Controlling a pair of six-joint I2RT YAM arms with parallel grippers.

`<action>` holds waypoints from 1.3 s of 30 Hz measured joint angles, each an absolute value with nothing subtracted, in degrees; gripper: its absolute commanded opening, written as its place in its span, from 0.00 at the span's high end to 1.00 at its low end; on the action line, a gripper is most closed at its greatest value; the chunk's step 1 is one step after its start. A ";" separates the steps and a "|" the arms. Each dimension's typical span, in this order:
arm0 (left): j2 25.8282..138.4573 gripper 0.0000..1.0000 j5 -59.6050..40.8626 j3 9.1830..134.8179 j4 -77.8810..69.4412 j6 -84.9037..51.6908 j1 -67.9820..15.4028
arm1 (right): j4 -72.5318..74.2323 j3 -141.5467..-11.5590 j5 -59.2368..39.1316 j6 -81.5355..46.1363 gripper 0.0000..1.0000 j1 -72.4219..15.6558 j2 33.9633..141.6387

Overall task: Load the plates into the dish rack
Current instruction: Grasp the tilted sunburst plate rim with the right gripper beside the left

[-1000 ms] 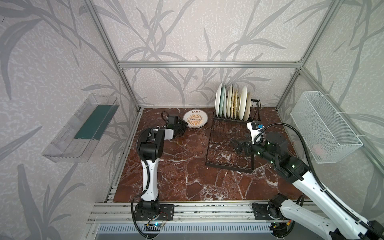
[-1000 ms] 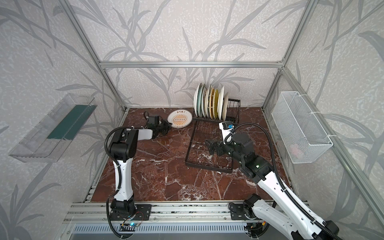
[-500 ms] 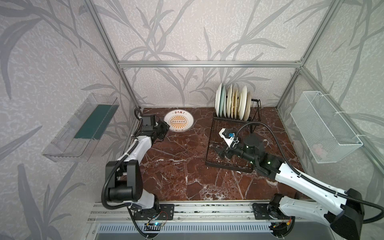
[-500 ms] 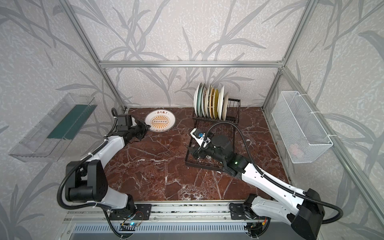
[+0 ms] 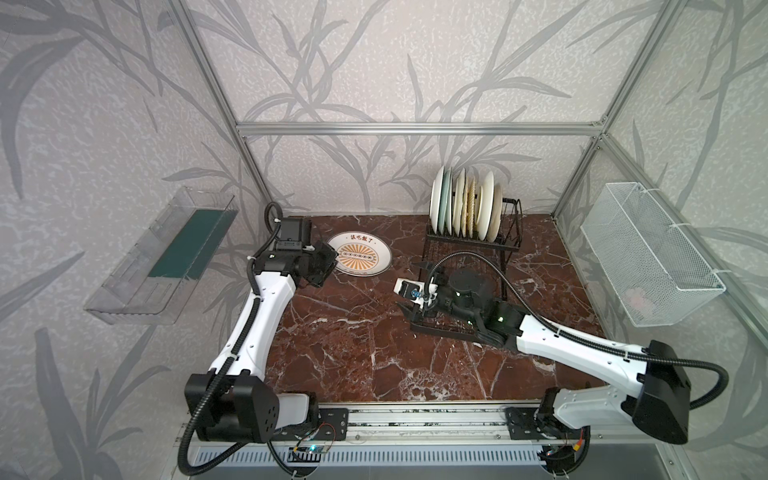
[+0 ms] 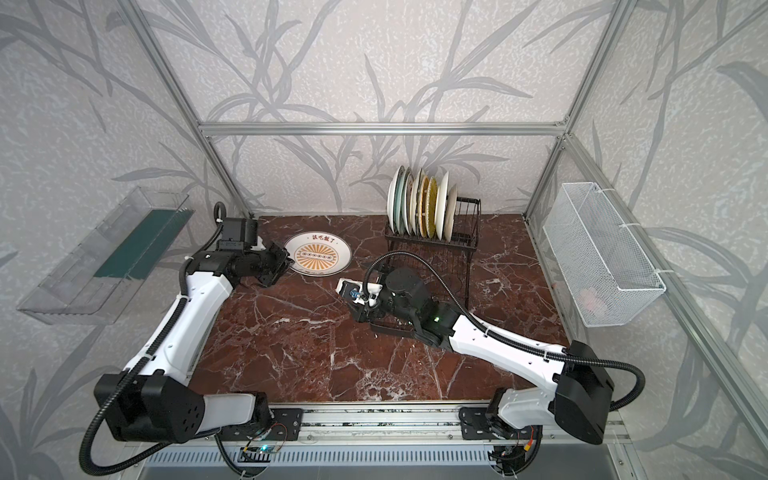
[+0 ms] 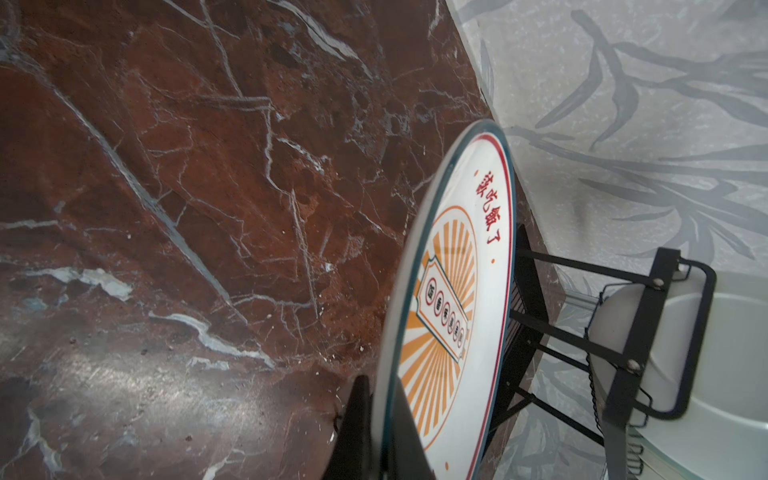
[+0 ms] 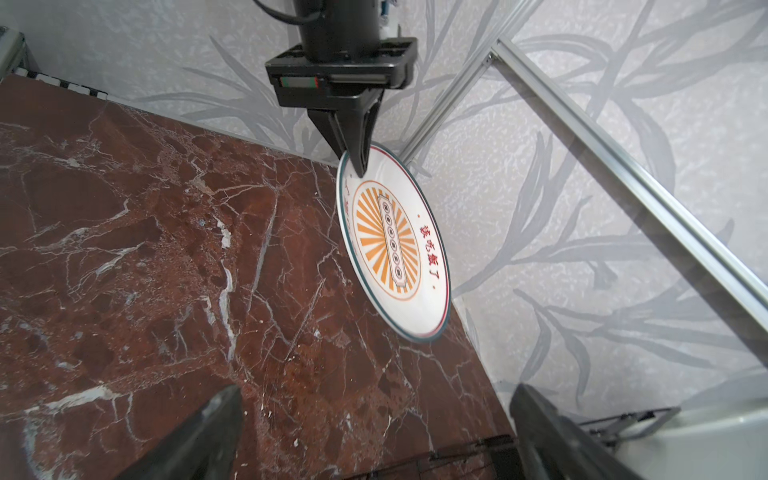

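Observation:
An orange-sunburst white plate [image 5: 359,253] [image 6: 318,254] is at the back left of the marble table, tilted. My left gripper [image 5: 328,259] [image 7: 384,415] is shut on its rim, one finger on each face. In the right wrist view that plate [image 8: 395,245] hangs from the left gripper [image 8: 357,162]. The black wire dish rack [image 5: 498,249] [image 6: 432,245] holds several upright plates [image 5: 463,205] in its raised section. My right gripper [image 5: 409,303] [image 8: 376,392] is open and empty over the rack tray's front left corner, facing the held plate.
A clear plastic bin [image 5: 166,253] hangs on the left wall. A white mesh basket [image 5: 648,253] hangs on the right wall. Aluminium frame posts stand at the back corners. The right arm lies across the rack's flat tray.
The left gripper has carried the sunburst plate to the left, away from the rack. The right gripper has moved left across the rack tray, staying open.

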State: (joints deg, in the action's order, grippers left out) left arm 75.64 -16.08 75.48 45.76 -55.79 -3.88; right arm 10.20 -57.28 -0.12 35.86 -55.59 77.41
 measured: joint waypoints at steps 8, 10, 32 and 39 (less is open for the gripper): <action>75.94 1.00 -8.54 82.13 56.21 -58.65 -11.53 | 11.46 -62.11 -1.08 39.75 0.10 -57.43 85.65; 76.07 1.00 -7.09 82.96 58.17 -59.05 -12.60 | 11.73 -63.33 -0.97 40.23 0.15 -57.45 87.70; 75.29 1.00 -3.27 85.36 63.70 -61.12 -15.64 | 12.82 -70.78 -0.38 39.97 0.57 -57.45 99.11; 75.20 1.00 -3.07 85.54 64.18 -61.30 -15.68 | 14.33 -71.35 1.30 40.01 0.85 -57.39 100.77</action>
State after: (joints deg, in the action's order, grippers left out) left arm 75.20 -3.07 85.54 64.18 -61.30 -15.68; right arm 14.33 -71.35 1.30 40.01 -57.39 100.77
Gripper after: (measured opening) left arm 0.056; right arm 0.231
